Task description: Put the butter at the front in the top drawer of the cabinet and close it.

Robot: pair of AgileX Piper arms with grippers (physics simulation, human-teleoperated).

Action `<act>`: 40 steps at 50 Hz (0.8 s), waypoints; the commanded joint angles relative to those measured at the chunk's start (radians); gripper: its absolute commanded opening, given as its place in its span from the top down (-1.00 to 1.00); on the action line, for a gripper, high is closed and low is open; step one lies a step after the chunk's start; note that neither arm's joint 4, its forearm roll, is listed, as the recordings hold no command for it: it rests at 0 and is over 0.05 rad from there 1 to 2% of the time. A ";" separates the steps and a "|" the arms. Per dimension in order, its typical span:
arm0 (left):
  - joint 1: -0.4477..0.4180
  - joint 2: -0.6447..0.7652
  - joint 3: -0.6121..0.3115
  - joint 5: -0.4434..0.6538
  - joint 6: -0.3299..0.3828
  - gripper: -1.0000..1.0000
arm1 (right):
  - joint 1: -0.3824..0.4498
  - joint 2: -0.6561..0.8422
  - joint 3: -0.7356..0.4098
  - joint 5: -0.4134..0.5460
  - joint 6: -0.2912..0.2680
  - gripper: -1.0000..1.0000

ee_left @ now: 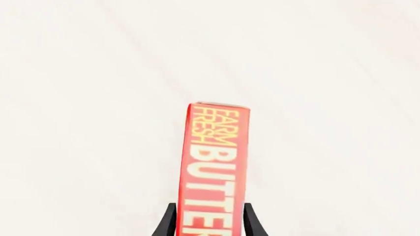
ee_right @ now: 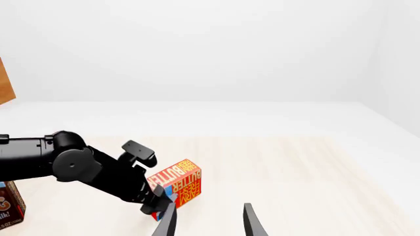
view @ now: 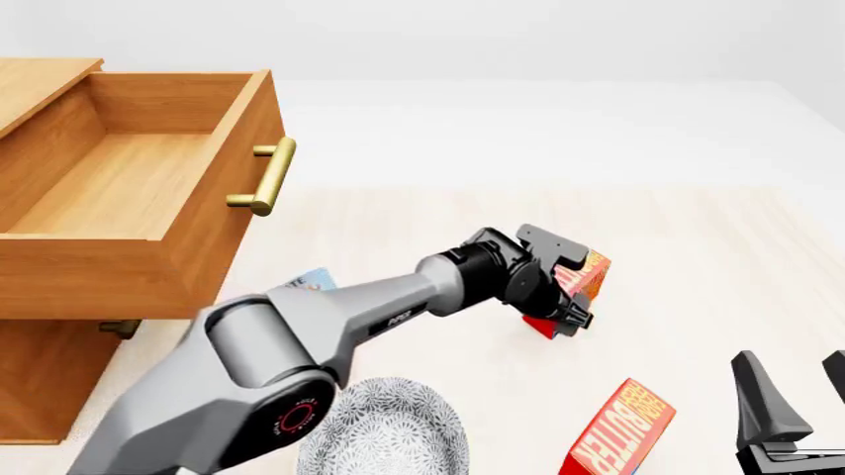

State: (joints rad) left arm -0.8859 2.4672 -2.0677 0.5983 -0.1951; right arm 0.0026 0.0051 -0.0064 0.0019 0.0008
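Observation:
The cabinet (view: 53, 346) stands at the left with its top drawer (view: 133, 188) pulled open and empty, brass handle (view: 268, 176) facing right. My left gripper (view: 565, 299) is shut on one butter box (view: 584, 273), held tilted near the table's middle; the left wrist view shows the box (ee_left: 217, 162) between the fingers (ee_left: 169, 222). It also shows in the right wrist view (ee_right: 178, 183). The second butter box (view: 618, 433) lies tilted nearer the front edge. My right gripper (view: 798, 394) is open and empty just right of it; its fingers (ee_right: 166, 222) show in the right wrist view.
A patterned grey plate (view: 390, 435) sits at the front, below the left arm. A brown-and-blue pudding box (view: 312, 280) stands mostly hidden behind that arm, also showing at the right wrist view's edge (ee_right: 7, 211). A lower drawer handle (view: 119, 329) shows under the open drawer.

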 commanded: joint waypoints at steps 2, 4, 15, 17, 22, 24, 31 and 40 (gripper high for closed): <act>-0.007 0.040 -0.042 0.020 0.002 -1.00 | 0.000 -0.001 0.001 0.000 0.000 -1.00; -0.005 0.053 -0.064 0.034 0.007 -1.00 | 0.000 -0.001 0.001 0.000 0.000 -1.00; -0.013 0.072 -0.086 0.037 -0.007 -1.00 | 0.000 -0.001 0.001 0.000 0.000 -1.00; -0.012 0.074 -0.090 0.041 -0.006 -1.00 | 0.000 -0.001 0.001 0.000 0.000 -1.00; -0.019 0.062 -0.085 0.043 -0.007 1.00 | 0.000 -0.001 0.001 0.000 0.000 -1.00; -0.019 0.051 -0.080 0.045 -0.004 1.00 | -0.001 -0.001 0.001 0.000 0.000 -1.00; -0.002 0.002 -0.061 0.059 0.011 1.00 | 0.000 -0.001 0.001 0.000 0.000 -1.00; 0.011 -0.111 0.020 0.059 0.024 1.00 | 0.000 -0.001 0.001 0.000 0.000 -1.00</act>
State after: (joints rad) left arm -0.8820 2.4647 -2.0992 0.6537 -0.2011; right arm 0.0026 0.0051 -0.0064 0.0019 0.0008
